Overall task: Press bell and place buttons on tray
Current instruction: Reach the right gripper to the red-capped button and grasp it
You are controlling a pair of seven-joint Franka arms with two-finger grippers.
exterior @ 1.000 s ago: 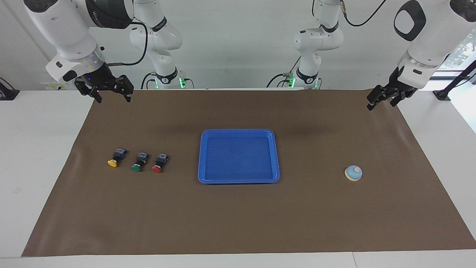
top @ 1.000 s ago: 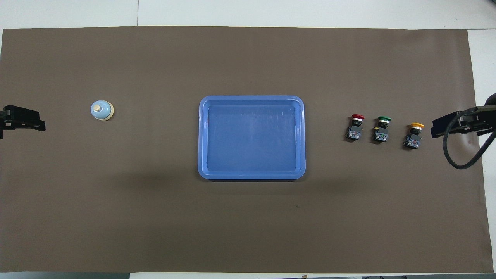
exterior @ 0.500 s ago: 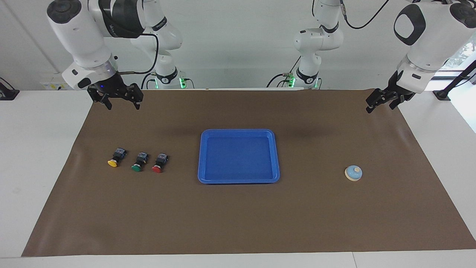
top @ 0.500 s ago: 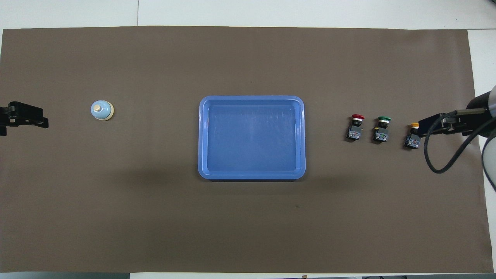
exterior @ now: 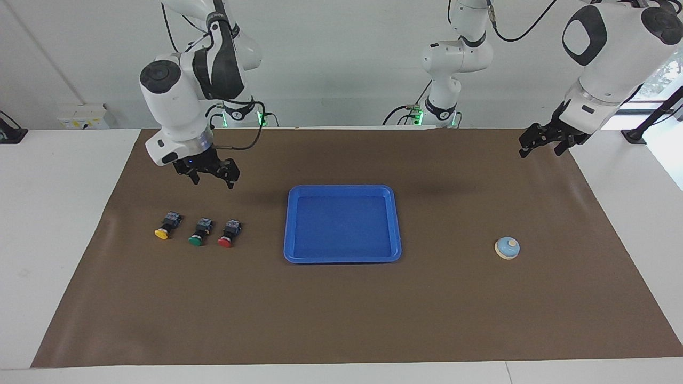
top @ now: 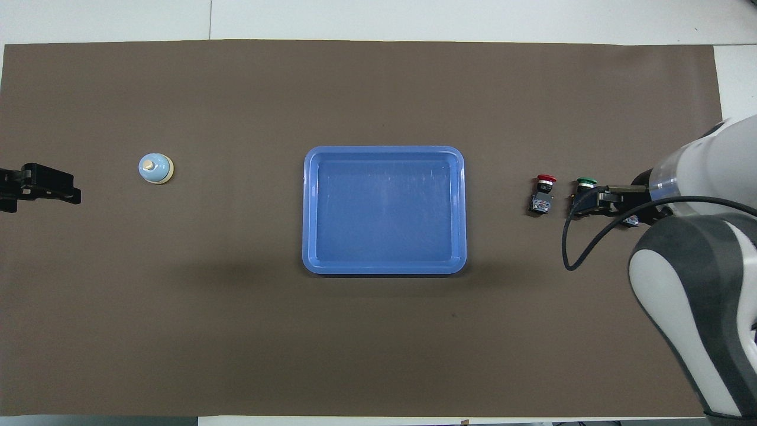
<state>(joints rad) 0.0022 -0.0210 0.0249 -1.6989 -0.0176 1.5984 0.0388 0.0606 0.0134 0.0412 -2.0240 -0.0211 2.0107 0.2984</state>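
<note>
Buttons (exterior: 196, 232) are sitting in a row at the middle left of the frame, beside the empty tray (exterior: 342, 191). Right claw (exterior: 212, 175) is hanging wide above them, ready to grab. Left claw (exterior: 542, 142) is waiting wide, upper right, above the bell (exterior: 507, 248).

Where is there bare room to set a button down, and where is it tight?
The tray is bare inside. Brown mat lies open between tray and bell, and between tray and red button. Crowded: yellow button, green button and red one sit close in a row, the right gripper above; the left gripper waits.
</note>
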